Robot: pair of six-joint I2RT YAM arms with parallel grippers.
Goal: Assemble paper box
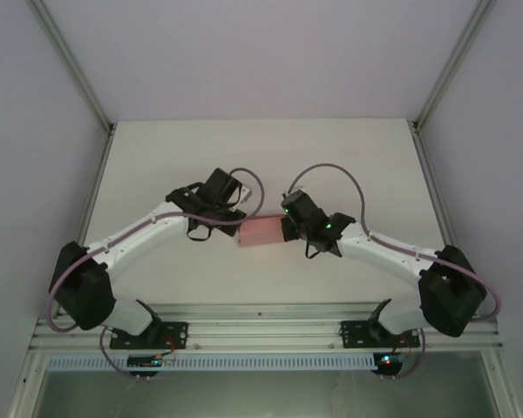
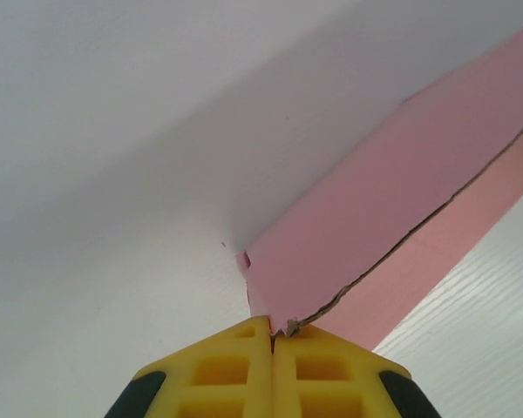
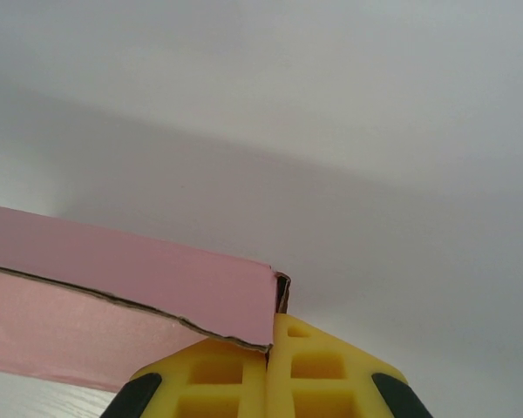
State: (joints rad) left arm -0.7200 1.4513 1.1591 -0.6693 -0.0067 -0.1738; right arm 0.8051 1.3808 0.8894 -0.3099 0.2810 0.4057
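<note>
Now both pincers are closed on the paper box [image 1: 261,233], which is held at the middle of the white table [image 1: 261,157], between the two arms. The left gripper [image 2: 273,329] has its yellow fingers [image 2: 218,370] pressed together with almost no gap, and a corner of the pink card is pinched between their tips. From this corner the card runs away to the upper right, with a thin dark line where two layers meet. The right gripper [image 3: 271,341] is closed in the same way, and the corner of a folded pink wall is caught between its tips at the other end of the box. Seen from above, the left gripper holds the left side of the box and the right gripper holds the right side. Whether the box rests on the table or hangs a little above it, I cannot tell.
</note>
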